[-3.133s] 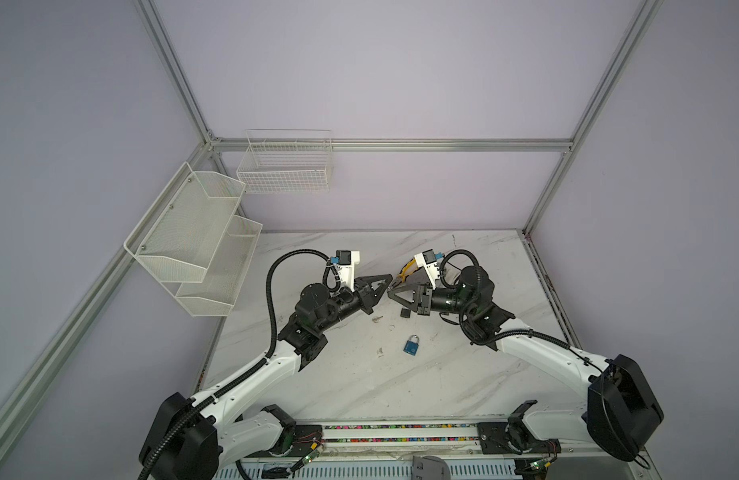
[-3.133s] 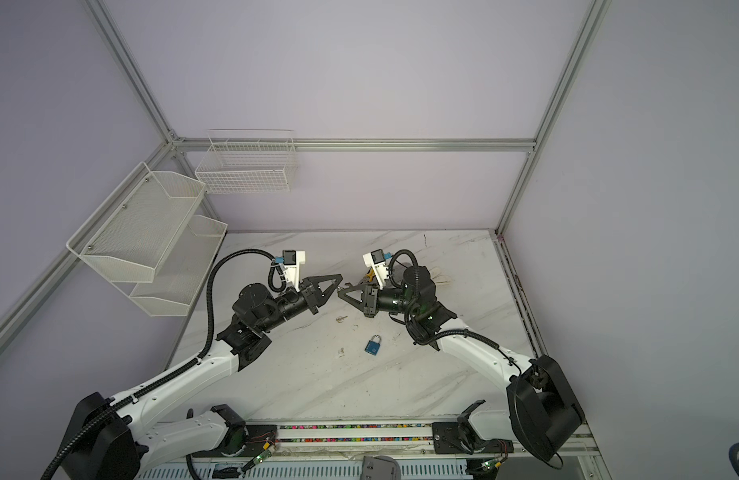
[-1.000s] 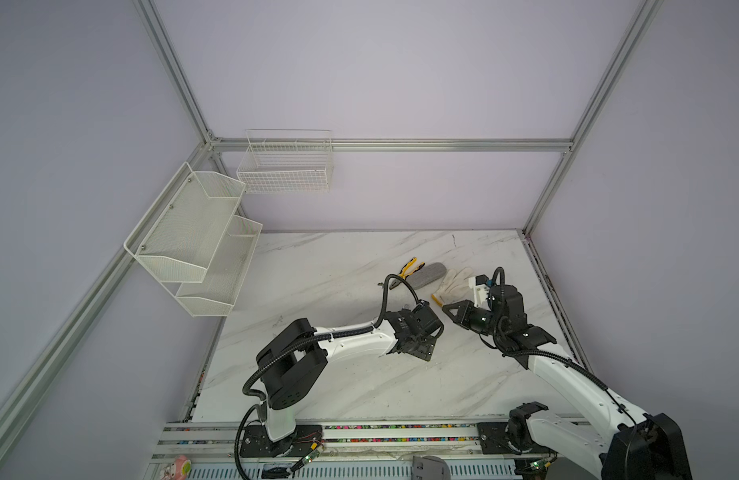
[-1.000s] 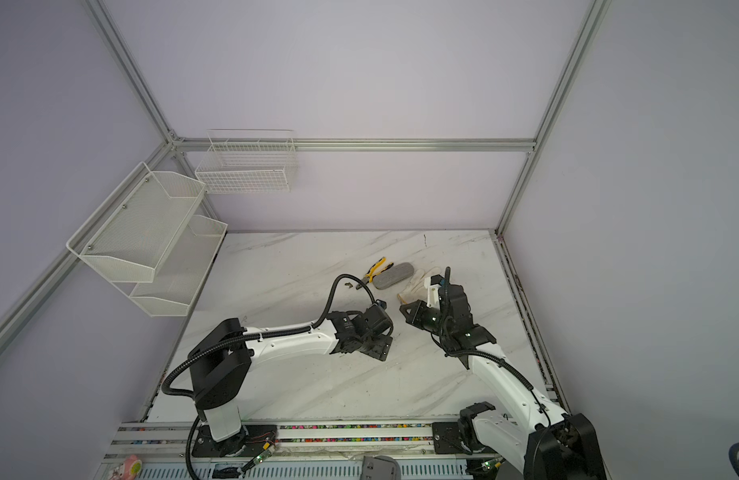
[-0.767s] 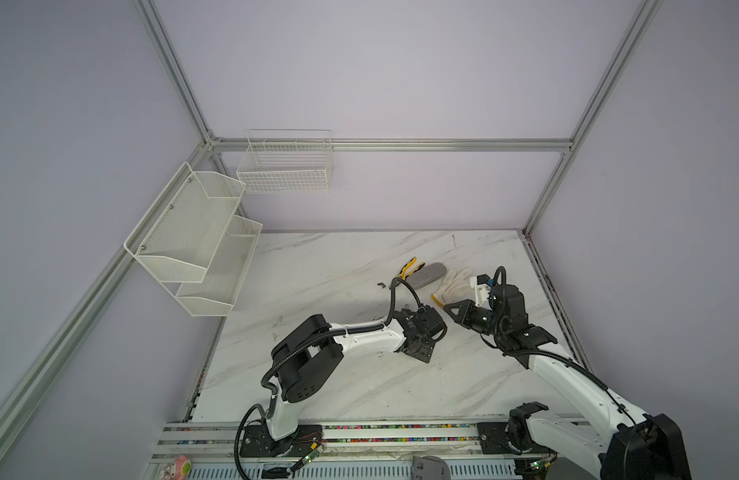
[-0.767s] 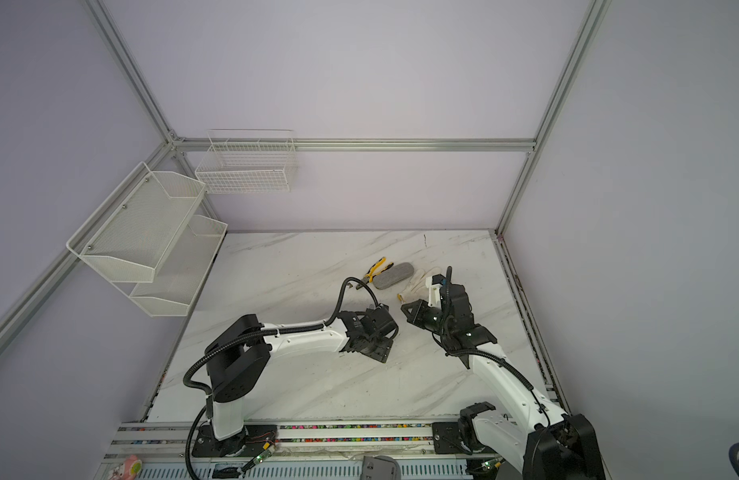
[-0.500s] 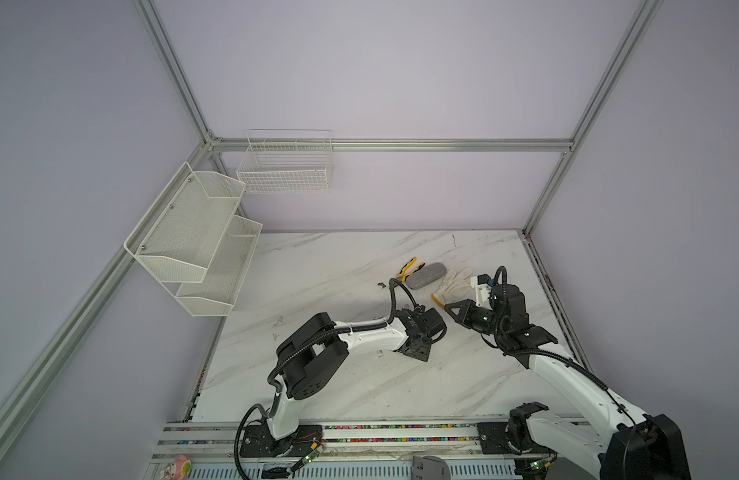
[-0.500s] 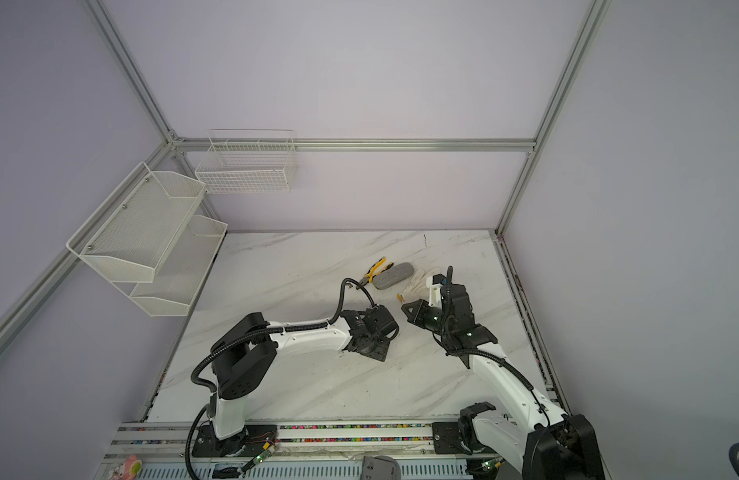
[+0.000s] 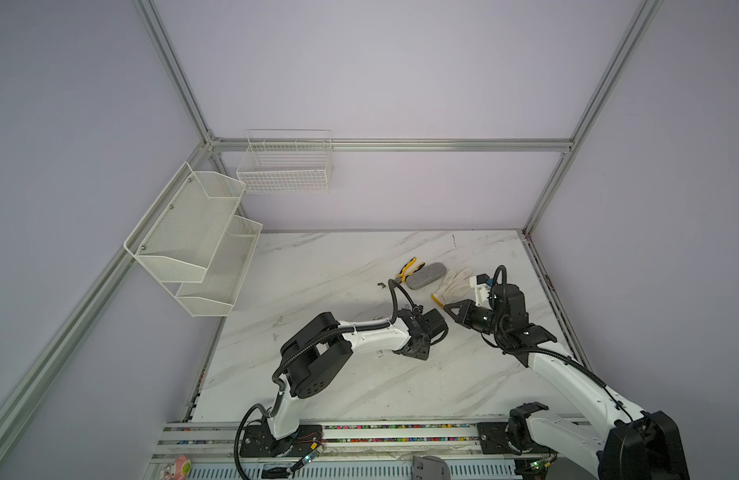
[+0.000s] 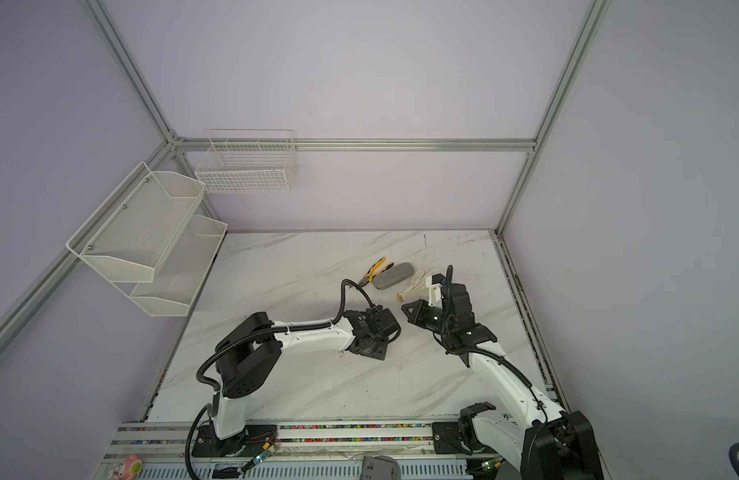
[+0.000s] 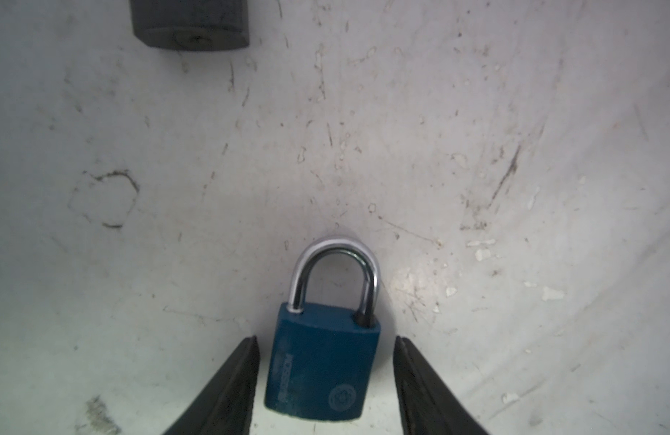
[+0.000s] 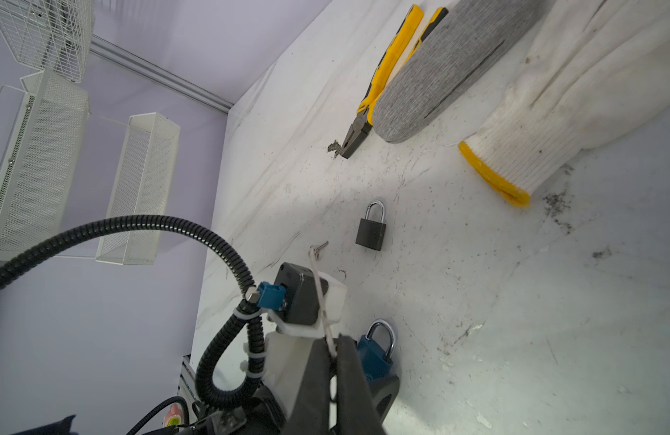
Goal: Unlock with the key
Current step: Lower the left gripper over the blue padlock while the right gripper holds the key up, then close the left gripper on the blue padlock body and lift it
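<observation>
A blue padlock [image 11: 322, 369] with a silver shackle lies flat on the white marble table [image 11: 439, 150]. My left gripper [image 11: 325, 341] is low over it and open, one jaw on each side of the lock body with a gap on both sides. In both top views this gripper [image 9: 421, 348] [image 10: 374, 351] points down and hides the lock. My right gripper [image 12: 335, 339] is shut on a thin white cord [image 12: 320, 293]. The small metal key [image 12: 323, 244] sits at the cord's far end. That gripper [image 9: 448, 308] hovers just right of the left one.
A dark grey padlock [image 12: 371, 228] lies beyond the blue one. Further back are yellow-handled pliers [image 9: 407, 268], a grey oval pad [image 9: 426, 274] and a white glove [image 9: 453, 284] with a yellow cuff. White mesh shelves [image 9: 193, 241] and a wire basket [image 9: 284, 166] hang on the walls.
Over the last second the left arm's elbow has swung rightwards, while its gripper has come down low over the lock. The right arm has moved only slightly.
</observation>
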`<action>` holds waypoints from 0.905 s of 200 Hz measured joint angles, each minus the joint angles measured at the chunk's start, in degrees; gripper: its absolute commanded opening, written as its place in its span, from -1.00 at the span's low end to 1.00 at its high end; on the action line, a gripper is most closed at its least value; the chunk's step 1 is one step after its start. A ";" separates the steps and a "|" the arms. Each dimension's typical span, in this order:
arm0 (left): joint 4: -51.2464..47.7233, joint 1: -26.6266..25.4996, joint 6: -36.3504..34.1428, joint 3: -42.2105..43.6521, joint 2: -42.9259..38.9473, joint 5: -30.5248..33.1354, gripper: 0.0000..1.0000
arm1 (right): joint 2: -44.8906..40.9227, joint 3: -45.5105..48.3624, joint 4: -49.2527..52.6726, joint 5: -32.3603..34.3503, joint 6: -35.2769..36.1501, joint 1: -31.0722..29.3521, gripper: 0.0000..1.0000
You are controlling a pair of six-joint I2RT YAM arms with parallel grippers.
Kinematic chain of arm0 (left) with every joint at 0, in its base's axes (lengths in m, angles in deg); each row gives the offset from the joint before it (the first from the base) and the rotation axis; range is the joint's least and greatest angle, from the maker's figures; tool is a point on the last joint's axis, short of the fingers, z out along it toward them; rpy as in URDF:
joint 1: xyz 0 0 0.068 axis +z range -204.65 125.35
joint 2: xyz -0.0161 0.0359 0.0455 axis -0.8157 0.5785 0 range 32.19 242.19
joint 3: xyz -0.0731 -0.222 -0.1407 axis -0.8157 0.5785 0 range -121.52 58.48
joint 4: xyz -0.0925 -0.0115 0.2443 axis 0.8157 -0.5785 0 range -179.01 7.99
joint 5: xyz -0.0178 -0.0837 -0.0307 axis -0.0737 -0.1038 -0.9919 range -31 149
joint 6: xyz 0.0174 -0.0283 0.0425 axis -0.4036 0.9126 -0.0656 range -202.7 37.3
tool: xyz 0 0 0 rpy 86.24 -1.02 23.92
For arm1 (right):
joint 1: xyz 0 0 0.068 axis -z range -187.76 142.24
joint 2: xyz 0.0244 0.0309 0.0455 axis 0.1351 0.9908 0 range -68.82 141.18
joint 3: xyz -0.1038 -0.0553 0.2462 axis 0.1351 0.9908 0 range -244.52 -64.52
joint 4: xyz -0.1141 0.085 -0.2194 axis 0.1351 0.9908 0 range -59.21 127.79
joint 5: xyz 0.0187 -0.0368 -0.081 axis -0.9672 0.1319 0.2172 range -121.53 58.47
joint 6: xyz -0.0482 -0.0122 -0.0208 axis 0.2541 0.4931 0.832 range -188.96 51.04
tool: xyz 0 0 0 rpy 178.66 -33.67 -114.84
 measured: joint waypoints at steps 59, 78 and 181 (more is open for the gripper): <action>-1.97 -1.03 1.60 -3.04 2.08 1.55 0.08 | 2.03 0.00 -0.02 -1.27 1.22 0.61 -1.00; -2.14 -1.29 2.47 -3.08 2.19 2.21 0.06 | 2.05 0.00 -0.04 -1.44 1.53 0.83 -1.00; -4.24 -1.57 6.36 -4.13 2.99 3.85 -0.08 | 2.54 0.02 -0.13 -3.89 2.14 1.95 -1.00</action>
